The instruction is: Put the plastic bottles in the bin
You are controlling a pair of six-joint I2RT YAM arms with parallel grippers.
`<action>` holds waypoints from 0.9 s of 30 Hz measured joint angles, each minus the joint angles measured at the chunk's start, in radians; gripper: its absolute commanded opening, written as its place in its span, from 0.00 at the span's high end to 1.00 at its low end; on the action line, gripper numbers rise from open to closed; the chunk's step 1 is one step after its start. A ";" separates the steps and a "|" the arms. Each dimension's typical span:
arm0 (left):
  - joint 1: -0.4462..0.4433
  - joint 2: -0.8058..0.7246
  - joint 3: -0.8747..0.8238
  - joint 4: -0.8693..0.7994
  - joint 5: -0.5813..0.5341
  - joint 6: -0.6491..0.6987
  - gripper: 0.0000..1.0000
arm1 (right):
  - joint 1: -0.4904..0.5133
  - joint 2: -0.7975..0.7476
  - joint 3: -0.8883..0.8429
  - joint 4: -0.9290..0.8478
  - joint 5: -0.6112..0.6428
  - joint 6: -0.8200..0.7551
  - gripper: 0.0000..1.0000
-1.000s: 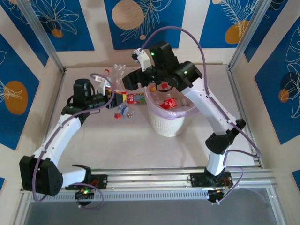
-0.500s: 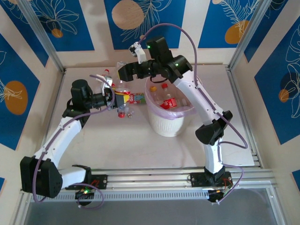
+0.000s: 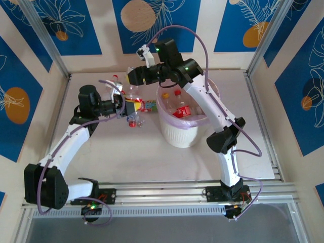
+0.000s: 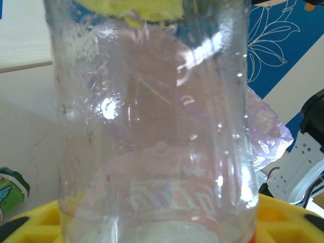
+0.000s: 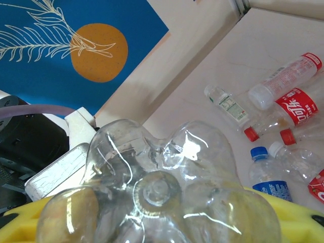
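A clear plastic bottle (image 3: 132, 92) with a red label hangs above the table's back left, left of the bin (image 3: 170, 132). My left gripper (image 3: 128, 104) is around its neck end, and its wall (image 4: 152, 116) spans the left wrist view between the yellow fingers (image 4: 288, 217). My right gripper (image 3: 133, 79) is closing on the other end, and its lobed base (image 5: 157, 187) sits between that gripper's yellow fingers (image 5: 304, 220). The white ribbed bin has a pink bag and holds a few red-capped bottles (image 3: 182, 110).
More bottles lie on the table under the held one: a blue-capped one (image 3: 134, 121), a red and green one (image 3: 147, 105), a clear one (image 3: 115, 81) further back. In the right wrist view a red-labelled bottle (image 5: 296, 105) and a blue-capped one (image 5: 268, 177) lie nearby. The back wall is close.
My right arm moved slightly left to the bottle in my left gripper and is closing on its base. My left gripper has moved up a little.
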 measured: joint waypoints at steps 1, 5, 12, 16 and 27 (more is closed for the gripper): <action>0.000 0.000 0.000 -0.002 -0.001 0.002 0.00 | 0.000 0.000 0.000 -0.001 -0.001 -0.002 0.47; 0.000 -0.018 -0.003 -0.037 -0.011 0.008 0.00 | 0.008 0.000 0.012 0.006 0.012 -0.011 0.47; 0.000 -0.158 -0.026 -0.102 -0.042 0.064 0.00 | 0.012 -0.041 0.016 0.035 0.047 -0.025 0.50; 0.000 -0.230 -0.034 -0.150 -0.071 0.093 0.00 | -0.013 -0.104 0.027 0.043 0.076 -0.032 0.50; 0.000 -0.180 -0.095 -0.175 -0.204 0.045 0.08 | -0.218 -0.464 -0.126 0.075 0.243 -0.109 0.50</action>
